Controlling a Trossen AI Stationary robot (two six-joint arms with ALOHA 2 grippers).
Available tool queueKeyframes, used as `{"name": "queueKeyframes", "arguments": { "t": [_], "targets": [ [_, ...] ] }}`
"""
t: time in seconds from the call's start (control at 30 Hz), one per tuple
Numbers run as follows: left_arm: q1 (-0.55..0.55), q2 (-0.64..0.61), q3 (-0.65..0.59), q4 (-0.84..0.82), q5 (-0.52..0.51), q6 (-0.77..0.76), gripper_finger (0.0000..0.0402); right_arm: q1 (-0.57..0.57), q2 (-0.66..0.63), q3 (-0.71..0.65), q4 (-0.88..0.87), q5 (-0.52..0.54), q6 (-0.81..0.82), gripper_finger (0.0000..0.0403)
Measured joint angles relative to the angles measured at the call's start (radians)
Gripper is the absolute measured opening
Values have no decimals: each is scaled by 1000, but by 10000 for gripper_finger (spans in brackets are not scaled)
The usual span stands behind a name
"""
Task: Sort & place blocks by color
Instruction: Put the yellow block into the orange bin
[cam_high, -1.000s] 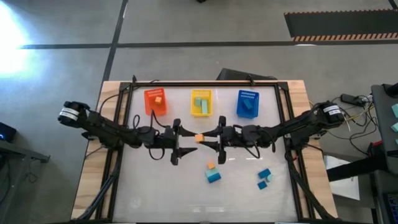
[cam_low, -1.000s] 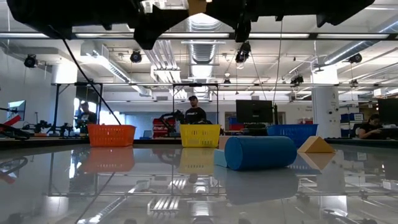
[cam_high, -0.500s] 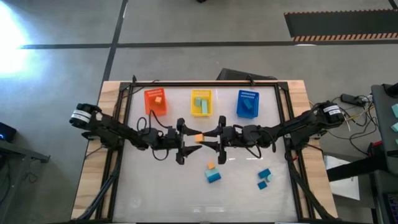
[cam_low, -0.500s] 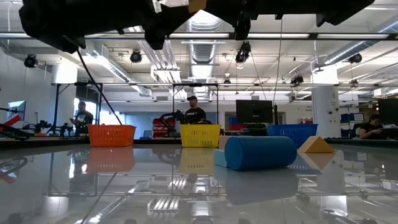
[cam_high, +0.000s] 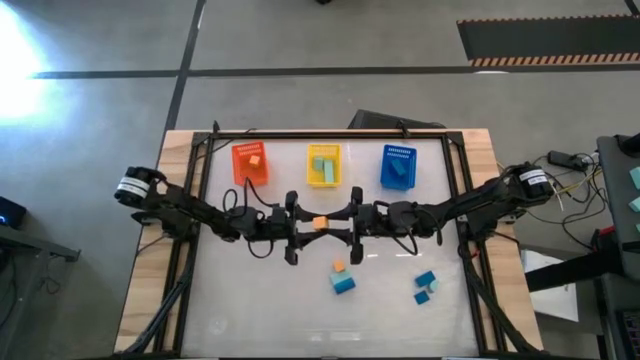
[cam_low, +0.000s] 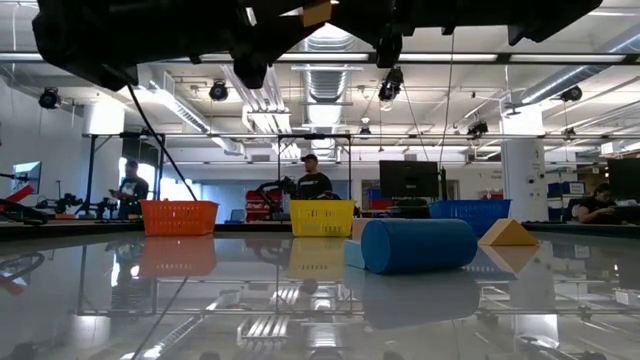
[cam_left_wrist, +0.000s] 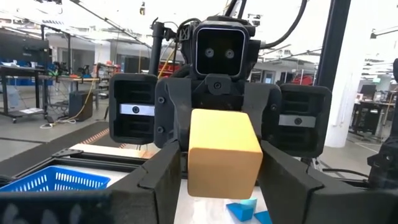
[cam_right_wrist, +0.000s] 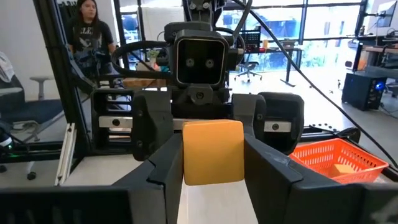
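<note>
High view: table (cam_high: 250, 310) w/ two dark arms meeting at centre, an orange block (cam_high: 320, 222) between them, held up off the surface. Left end effector (cam_high: 303, 238) reaches in from the left, right end effector (cam_high: 340, 236) from the right; both sets of fingers sit against the block's sides. Left wrist view: orange block (cam_left_wrist: 222, 152) fills the gap between the left arm's own fingers (cam_left_wrist: 158, 180), touching on both sides, w/ the right arm's fingers also on it from the far side. Right wrist view: same block (cam_right_wrist: 212, 151) pinched between the right arm's fingers (cam_right_wrist: 166, 168), left arm's wrist facing it close behind. So each end effector is partly closed, and both grip the one orange block (a shared hold, neither let go). Along the far edge of the table, three bins in a row: orange bin (cam_high: 250, 162) w/ an orange block inside, yellow bin (cam_high: 323, 164) w/ teal-green blocks inside, blue bin (cam_high: 397, 166) w/ a blue piece inside. Loose on the table near the front: a small orange block (cam_high: 339, 267) by a light teal block, which lies between it and a blue block (cam_high: 344, 284); further right, a cluster of blue and teal blocks (cam_high: 425, 286). Low view: blue cylinder-shaped block (cam_low: 418, 244) and a tan wedge (cam_low: 508, 234) in front, bins behind, persons in the room beyond.
</note>
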Motion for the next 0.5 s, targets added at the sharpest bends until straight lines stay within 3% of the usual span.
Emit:
{"name": "queueKeyframes", "arguments": {
  "t": [0.17,0.5],
  "targets": [
    [0,0,1,-2,-5,-4,163,0,0,0,-4,1,20,163],
    [0,-1,3,-3,-12,-3,163,0,0,4,-12,4,29,163]
  ]
}}
